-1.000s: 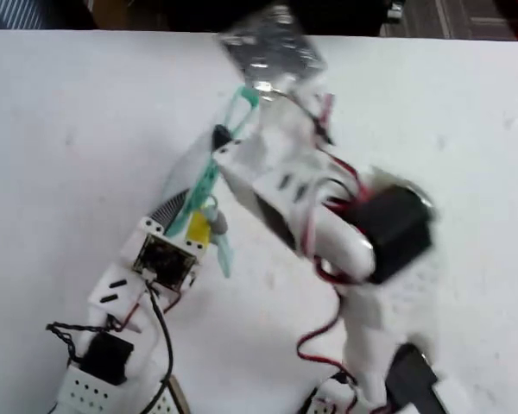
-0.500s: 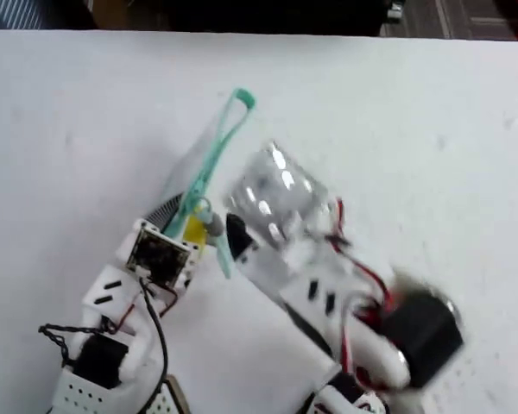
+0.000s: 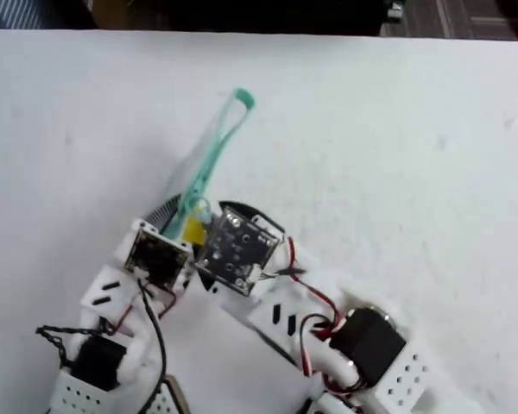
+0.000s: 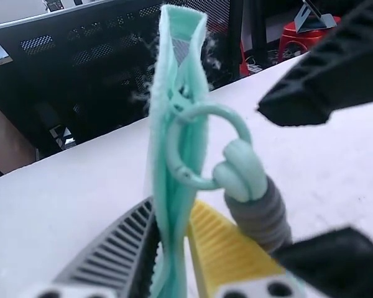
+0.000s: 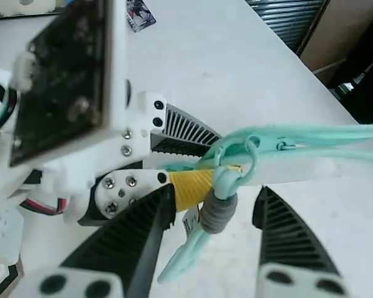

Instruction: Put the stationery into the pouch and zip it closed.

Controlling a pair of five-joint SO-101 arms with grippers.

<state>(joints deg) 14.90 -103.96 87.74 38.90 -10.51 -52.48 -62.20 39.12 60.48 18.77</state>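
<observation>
**High view**
Surface: white tabletop (image 3: 397,129), carries everything.
Pouch: slim mint-green fabric pouch w/ zip (image 3: 209,155). Stands on its edge on the surface, running diagonally from its far loop end to the arms.
Left claw (image 3: 180,218): at the pouch's near end, clamped on the fabric.
Right arm: white links, black motor, red wires (image 3: 363,341). Its wrist board sits just beside left claw, at the same pouch end.

**Left wrist view**
Pouch: upright, pinched btwn grey ribbed finger (image 4: 112,257) & yellow ribbed finger (image 4: 221,248).
Zip pull: mint ring w/ mint knob & grey ribbed bead (image 4: 242,174). Hangs off the pouch edge, bead just beside the yellow finger.
Right claw (image 4: 271,180): black fingers, one on either side of the pull.

**Right wrist view**
Right claw: wide, holding nothing. Two black ribbed fingers flank the grey bead, w/ a gap on each side.
Zip pull: ring hooked at the pouch's clamped end; a mint tail hangs btwn the black fingers.
Pouch: stretches away from left claw across the surface.
</observation>
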